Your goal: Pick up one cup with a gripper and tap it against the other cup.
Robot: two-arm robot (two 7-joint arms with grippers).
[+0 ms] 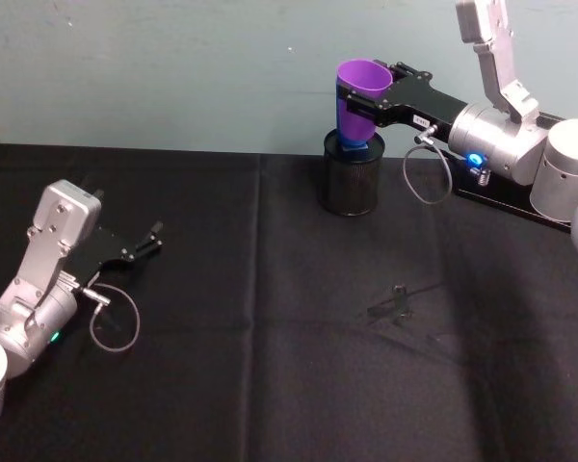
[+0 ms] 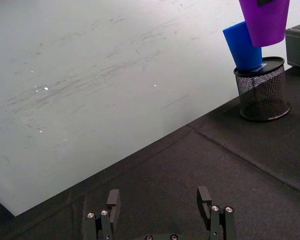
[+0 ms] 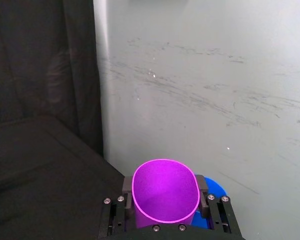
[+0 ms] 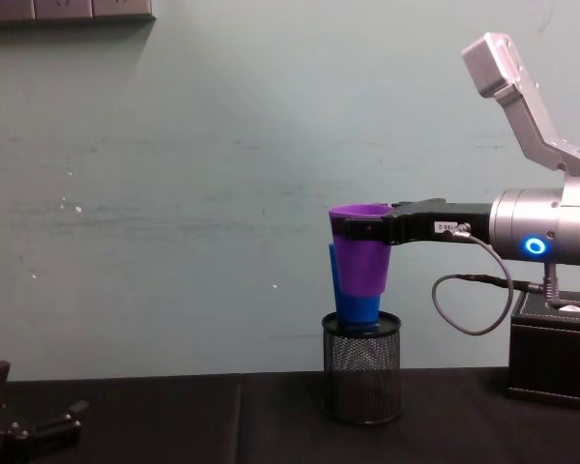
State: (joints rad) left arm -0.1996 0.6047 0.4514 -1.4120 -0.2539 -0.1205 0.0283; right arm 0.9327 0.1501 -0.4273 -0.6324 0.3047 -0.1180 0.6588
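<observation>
Fingers of the right hand (image 4: 362, 230) are closed on the purple cup (image 1: 363, 82) just below its rim, and the cup is held rim up above the far part of the desk (image 1: 270, 337). It is set close against the blue cup (image 2: 242, 45), which stands on top of the black mesh pen holder (image 1: 350, 178); whether the 2 cups touch cannot be told. The left hand (image 2: 157, 200) is seen low at the desk's left side, well apart, fingers spread with nothing between them.

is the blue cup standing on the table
No, the blue cup stands on top of the black mesh holder, not on the table.
</observation>
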